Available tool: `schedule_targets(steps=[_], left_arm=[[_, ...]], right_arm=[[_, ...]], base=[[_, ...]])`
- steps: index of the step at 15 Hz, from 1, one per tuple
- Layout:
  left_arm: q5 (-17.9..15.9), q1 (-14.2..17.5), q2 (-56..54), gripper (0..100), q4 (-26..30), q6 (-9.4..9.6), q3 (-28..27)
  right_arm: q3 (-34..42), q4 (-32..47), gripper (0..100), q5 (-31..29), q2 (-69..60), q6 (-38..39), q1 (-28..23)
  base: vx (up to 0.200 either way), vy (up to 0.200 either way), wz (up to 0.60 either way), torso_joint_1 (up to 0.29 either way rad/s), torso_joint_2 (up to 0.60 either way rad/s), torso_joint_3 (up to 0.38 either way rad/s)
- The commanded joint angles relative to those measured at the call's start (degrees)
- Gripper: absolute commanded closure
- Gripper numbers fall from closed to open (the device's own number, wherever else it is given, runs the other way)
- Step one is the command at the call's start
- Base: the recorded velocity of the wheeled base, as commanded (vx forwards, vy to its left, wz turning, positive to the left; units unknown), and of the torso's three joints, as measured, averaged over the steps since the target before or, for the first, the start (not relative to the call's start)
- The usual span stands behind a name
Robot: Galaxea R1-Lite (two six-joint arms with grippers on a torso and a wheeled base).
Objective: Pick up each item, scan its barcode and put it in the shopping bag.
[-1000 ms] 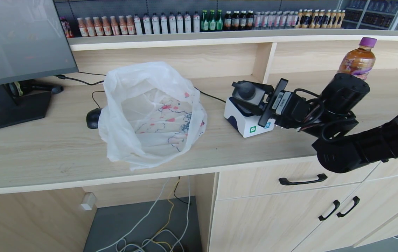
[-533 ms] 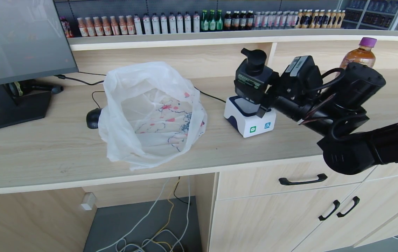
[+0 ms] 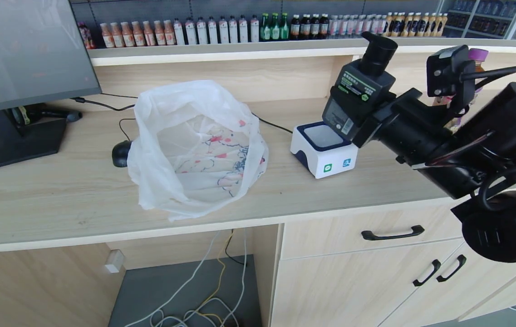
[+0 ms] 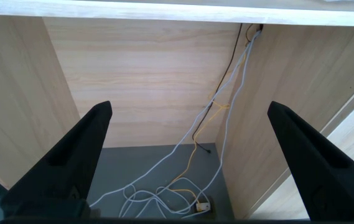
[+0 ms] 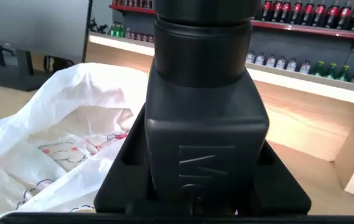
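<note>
My right gripper (image 3: 366,116) is shut on a black square bottle (image 3: 358,93) with a round cap, held tilted just above and right of the white barcode scanner (image 3: 323,150) on the counter. The same black bottle (image 5: 204,118) looms close in the right wrist view, clamped between the jaws. The white shopping bag (image 3: 196,145) stands open on the counter to the scanner's left; this bag (image 5: 58,149) also lies beyond the bottle in the right wrist view. My left gripper (image 4: 189,162) hangs open below the counter, facing loose cables on the floor.
A monitor (image 3: 22,50) on a black stand fills the counter's far left, with a black mouse (image 3: 120,153) beside the bag. A purple-capped tea bottle (image 3: 478,56) stands at the back right behind my right arm. Drawers with black handles (image 3: 392,234) lie below the counter edge.
The right arm has lifted the black bottle up off the scanner and swung it upright and to the right. Bag and scanner have stayed put.
</note>
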Motion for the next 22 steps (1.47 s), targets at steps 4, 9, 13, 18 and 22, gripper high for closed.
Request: schedule_targets(steps=[4, 9, 13, 18, 22], left_arm=[[0.00, 0.00, -0.02, 0, -0.02, 0.06, 0.00], [0.00, 0.00, -0.02, 0, -0.02, 0.06, 0.00], [0.00, 0.00, -0.02, 0, -0.02, 0.06, 0.00], [0.00, 0.00, -0.02, 0, -0.02, 0.06, 0.00], [0.00, 0.00, -0.02, 0, -0.02, -0.03, 0.00]], right_arm=[[9.75, -0.13, 100, -15.21, -9.22, 7.87, 0.61], [21.62, -3.65, 100, -17.50, -14.14, 9.28, -0.35], [21.97, -4.61, 100, -17.41, -12.47, 9.54, -0.62], [24.43, -6.19, 100, -13.81, -11.24, 9.54, -1.15], [24.60, -6.37, 100, -13.81, -11.15, 9.90, -2.38]], base=[[0.000, 0.000, 0.00, 0.000, 0.00, 0.000], [0.000, 0.000, 0.00, 0.000, 0.00, 0.000], [0.000, 0.100, 0.00, 0.004, 0.00, 0.001], [0.000, 0.200, 0.00, 0.002, 0.00, 0.005], [0.000, 0.200, 0.00, 0.002, 0.00, 0.006]])
